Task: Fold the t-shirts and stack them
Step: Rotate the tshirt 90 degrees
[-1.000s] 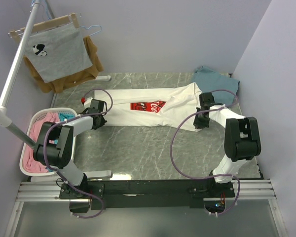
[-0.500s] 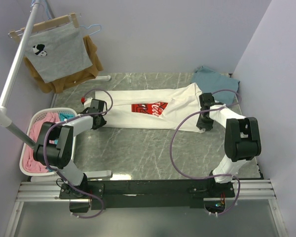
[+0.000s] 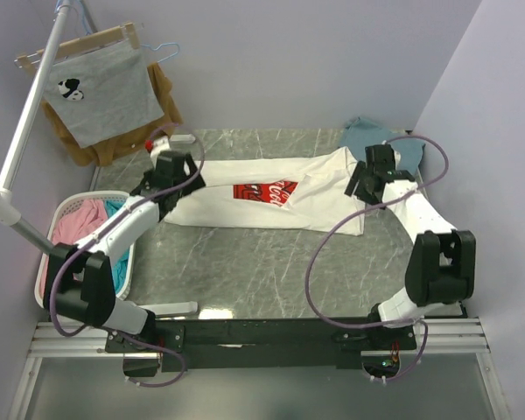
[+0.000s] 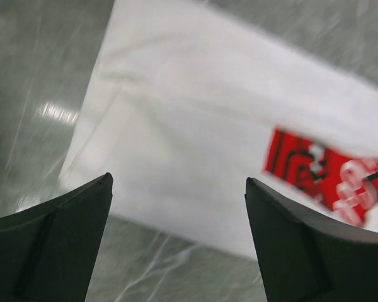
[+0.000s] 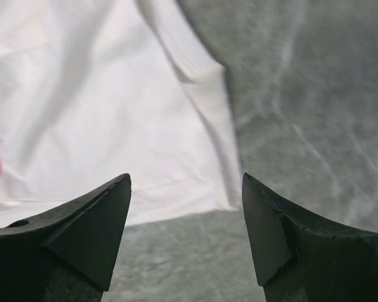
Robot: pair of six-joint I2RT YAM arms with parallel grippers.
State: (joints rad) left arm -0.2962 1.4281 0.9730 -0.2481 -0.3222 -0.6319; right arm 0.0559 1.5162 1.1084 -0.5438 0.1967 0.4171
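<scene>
Step in hand: judged from how things lie, a fold of the white t-shirt (image 3: pixel 245 203) is down and the next grasp is not yet begun.
White t-shirt: lies flat on the bench (image 3: pixel 271 262) as a long band, its red logo (image 3: pixel 264 191) face up near the middle.
Long axis: runs left to right across the bench, from one arm to the other.
Teal-blue t-shirt: bunched in the far right corner (image 3: pixel 360 131), partly hidden behind the right arm, just beyond the white one's right end.
Left claw (image 4: pixel 177 182): fingers wide apart with nothing between them; it hangs above the white shirt's left end, clear of the cloth.
Lie from the left claw: the shirt's left edge and near corner sit under and just left of the fingers, and the logo lies off to its right.
Right claw (image 5: pixel 186 179): fingers wide apart and holding nothing, above the right end of the same shirt.
Lie from the right claw: the near right corner of the cloth shows just inside its right finger, with bare bench beyond.
Nearer arm: each arm is nearest its own end of the band; the teal-blue shirt is within the right arm's side only.
Next move, as a judgement: folding across the short axis calls for taking one end and carrying it along the long axis toward the other.
Risk: thin layered cloth may be pinched one layer only, undoing the fold.
Off task: laundry basket (image 3: pixel 51 289) at the left; grey shirt (image 3: pixel 105 96) hanging over a brown garment (image 3: pixel 162 109).
</scene>
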